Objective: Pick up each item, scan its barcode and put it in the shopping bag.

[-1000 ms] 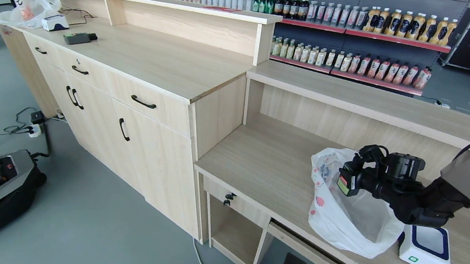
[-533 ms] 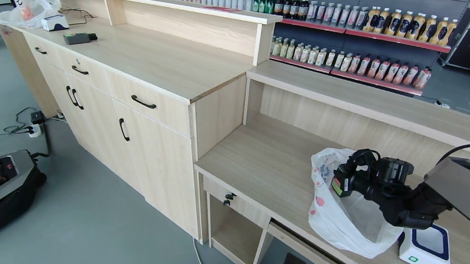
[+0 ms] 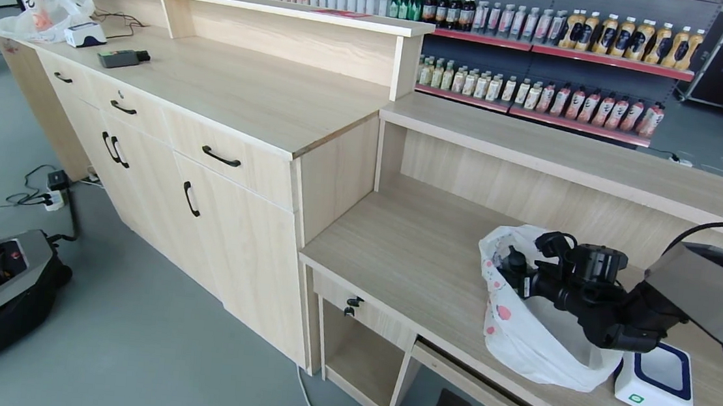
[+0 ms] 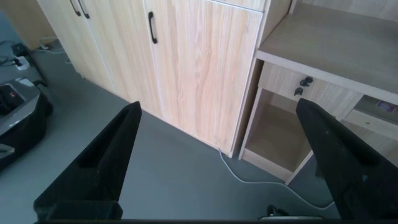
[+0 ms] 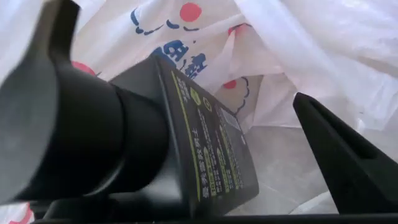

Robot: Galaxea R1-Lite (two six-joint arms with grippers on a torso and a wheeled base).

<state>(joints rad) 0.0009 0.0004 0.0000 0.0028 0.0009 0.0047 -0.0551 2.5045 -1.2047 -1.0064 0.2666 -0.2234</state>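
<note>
Our right gripper [image 3: 521, 272] sat in the mouth of the crinkled white shopping bag [image 3: 519, 347], fingers spread. A dark pump bottle with a green-edged label, its print unreadable, leaned on one finger. The bag stood near the front edge of the pale wood counter [image 3: 410, 246]. Our left gripper [image 4: 217, 106] hung over the floor, fingers wide apart.

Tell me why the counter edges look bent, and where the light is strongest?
Head view: the wide lens bows the straight counter edges near the frame's rim. Right wrist view: light glows through the thin shopping bag, leaving the bottle dark. Left wrist view: the left pincer is a black silhouette over evenly lit floor.
</note>
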